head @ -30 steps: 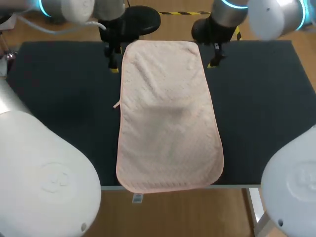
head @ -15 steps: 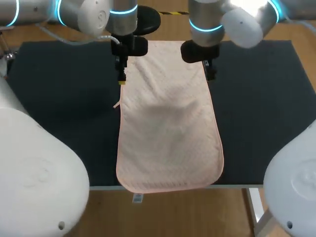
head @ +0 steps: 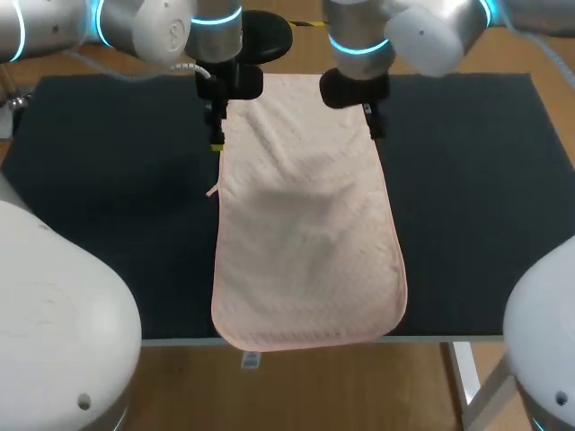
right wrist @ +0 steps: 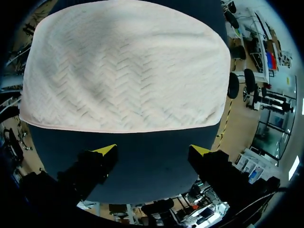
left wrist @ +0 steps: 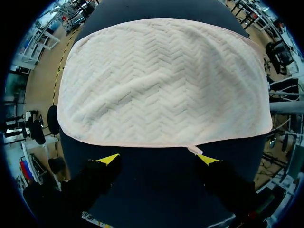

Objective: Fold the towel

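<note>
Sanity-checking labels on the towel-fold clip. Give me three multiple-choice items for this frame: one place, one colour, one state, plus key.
1. Where are the left end effector and right end effector relative to the towel?
A. Near its far end, one at each long edge
B. Both at its near end
C. Both over its middle

2. What colour is the towel?
A. Dark blue
B. Pale pink-cream
C. Green

3. What state are the end effectors in?
A. Both shut on the towel
B. One shut, one open
C. Both open, holding nothing

Key:
1 A: the head view shows one on either side of the far end.
2 B: it stands out pale against the dark table.
3 C: each wrist view shows spread fingers over bare table, with the towel's edge ahead.
</note>
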You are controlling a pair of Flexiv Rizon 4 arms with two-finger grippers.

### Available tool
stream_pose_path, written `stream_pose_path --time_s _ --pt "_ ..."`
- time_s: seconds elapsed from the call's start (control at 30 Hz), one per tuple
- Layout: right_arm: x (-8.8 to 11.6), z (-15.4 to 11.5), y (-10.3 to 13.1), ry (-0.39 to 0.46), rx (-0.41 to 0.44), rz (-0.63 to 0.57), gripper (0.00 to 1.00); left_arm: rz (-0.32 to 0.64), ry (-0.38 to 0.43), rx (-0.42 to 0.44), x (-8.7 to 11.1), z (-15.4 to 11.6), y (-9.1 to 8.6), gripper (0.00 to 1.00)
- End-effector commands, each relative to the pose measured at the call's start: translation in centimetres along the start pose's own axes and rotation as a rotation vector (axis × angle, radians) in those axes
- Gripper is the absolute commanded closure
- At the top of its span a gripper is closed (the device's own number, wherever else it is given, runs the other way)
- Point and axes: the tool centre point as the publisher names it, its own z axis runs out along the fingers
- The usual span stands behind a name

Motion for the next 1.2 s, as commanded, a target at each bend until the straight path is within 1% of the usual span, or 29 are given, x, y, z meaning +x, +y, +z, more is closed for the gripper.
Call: stream_pose_path --time_s 0.03,0.07,0.1,0.13,0.17,0.2,0.27,0.3,0.37,0.4,0.47,0.5,0.57,0.7,0.73,0.8,1.0,1.1,1.2 --pt "0.3 0.6 -1.1 0.038 -0.136 0.075 0.0 -0.018 -0.022 0.061 0.2 -0.3 0.3 0.0" --pt "0.5 1.0 -0.9 0.058 -0.158 0.087 0.0 -0.022 -0.029 0.072 0.2 -0.2 0.1 0.0" --pt "0.6 1.3 -0.7 0.069 -0.161 0.094 0.0 -0.03 -0.023 0.081 0.1 0.0 -0.1 0.0" --pt "0.8 1.6 -0.5 0.082 -0.138 0.098 0.0 -0.027 -0.026 0.098 0.1 0.1 -0.4 0.0" --pt "1.0 1.9 -0.3 0.097 -0.152 0.106 0.0 -0.026 -0.02 0.103 0.1 0.3 -0.8 0.0" --pt "1.2 2.2 -0.2 0.112 -0.172 0.11 0.0 -0.022 -0.01 0.088 0.1 0.6 -1.1 0.0" --pt "1.5 2.8 0.0 0.138 -0.163 0.108 0.0 -0.015 -0.003 0.094 0.2 1.0 -1.8 0.0" --pt "1.6 3.0 0.1 0.152 -0.175 0.107 0.0 -0.007 0.006 0.085 0.3 1.2 -2.1 0.0" --pt "1.9 3.6 0.3 0.164 -0.154 0.101 0.0 0.011 0.021 0.084 0.6 1.7 -2.7 0.0" --pt "2.0 4.0 0.3 0.178 -0.162 0.102 0.0 0.017 0.033 0.066 0.7 2.1 -3.0 0.0" --pt "2.3 4.5 0.4 0.194 -0.155 0.099 0.0 0.026 0.046 0.075 1.0 2.8 -3.4 0.0" --pt "2.4 4.8 0.4 0.207 -0.162 0.102 0.0 0.023 0.052 0.064 1.2 3.1 -3.6 0.0" --pt "2.6 5.2 0.4 0.213 -0.169 0.105 0.0 0.017 0.063 0.07 1.4 3.6 -3.7 0.0" --pt "3.0 6.0 0.5 0.219 -0.21 0.121 0.0 0.001 0.064 0.058 2.0 4.5 -3.8 0.0" --pt "3.0 6.2 0.6 0.223 -0.217 0.123 0.0 -0.006 0.061 0.042 2.1 4.8 -3.8 0.0" --pt "3.2 6.5 0.7 0.227 -0.22 0.122 0.0 -0.012 0.063 0.052 2.3 5.2 -3.6 0.0" --pt "3.8 7.7 1.3 0.261 -0.214 0.104 0.0 -0.024 0.081 0.039 2.8 6.6 -3.5 0.0" --pt "4.2 8.3 1.9 0.271 -0.216 0.082 0.0 -0.024 0.065 0.073 3.1 7.0 -3.2 0.0" --pt "4.4 9.1 2.3 0.28 -0.222 0.066 0.0 -0.017 0.054 0.069 3.2 7.4 -3.0 0.0"
